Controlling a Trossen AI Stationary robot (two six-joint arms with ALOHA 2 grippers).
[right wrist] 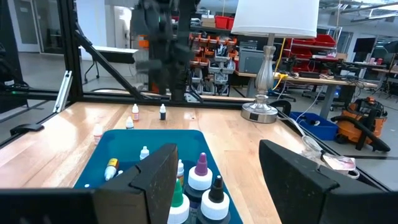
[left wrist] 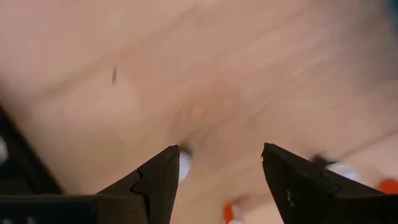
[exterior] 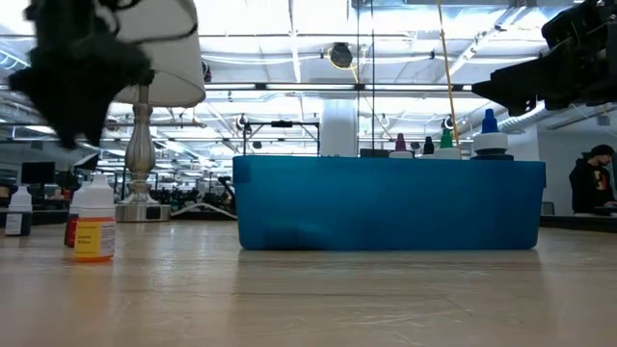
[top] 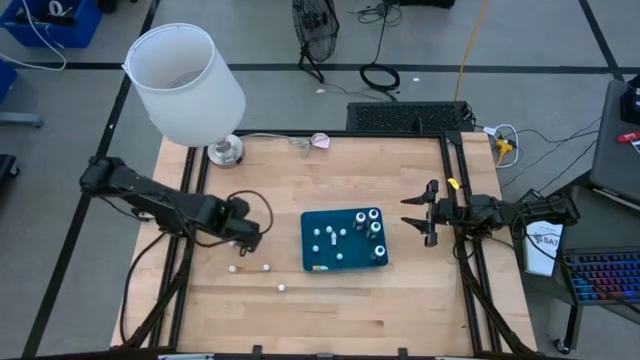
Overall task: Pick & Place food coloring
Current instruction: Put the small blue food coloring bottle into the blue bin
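Lighting's bright and even overall, mostly from overhead strip lights in the ceiling [exterior: 289,39] that blow out to white glare in the low view. From above, the desk [top: 300,170] looks evenly lit with only soft, faint shadows under the arms. The left wrist view is the worst: heavily smeared, wood grain streaked, everything soft. In the low view the near desk surface is out of focus, and the dark arm at far left [exterior: 82,72] is blurry. The right wrist view has a smeared dark arm [right wrist: 165,50] too.

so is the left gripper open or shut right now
Open: the left gripper shows both dark fingers spread wide with wooden table and small bottles between them, nothing gripped.
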